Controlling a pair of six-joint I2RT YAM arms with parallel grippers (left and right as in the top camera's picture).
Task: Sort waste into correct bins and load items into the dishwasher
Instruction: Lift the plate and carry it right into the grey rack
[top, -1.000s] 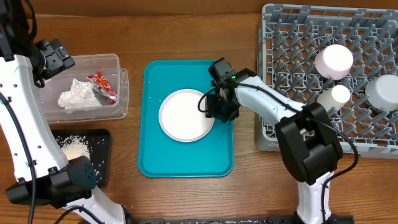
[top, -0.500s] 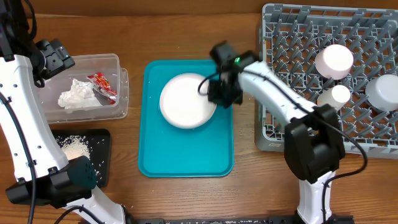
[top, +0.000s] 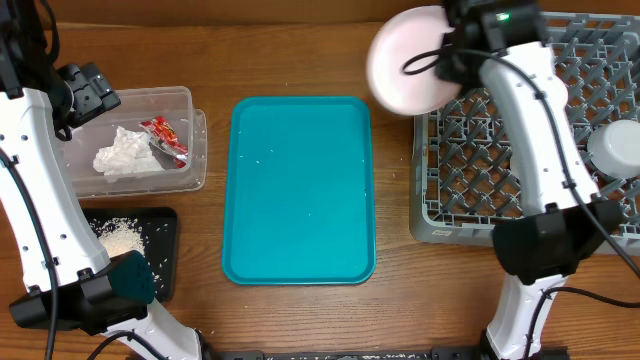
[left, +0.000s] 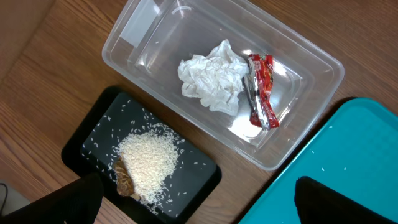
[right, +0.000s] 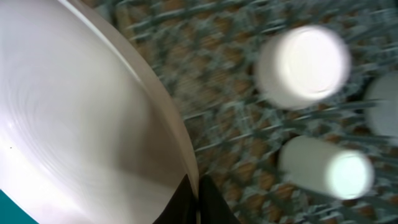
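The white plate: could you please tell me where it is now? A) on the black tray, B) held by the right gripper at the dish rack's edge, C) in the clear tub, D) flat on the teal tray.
B: the right gripper pinches the plate by its rim at the dish rack, off the teal tray.

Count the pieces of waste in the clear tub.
2: a crumpled white napkin near the middle of the clear tub, and a red-and-white wrapper touching it on the right. Smaller bits may hide underneath.
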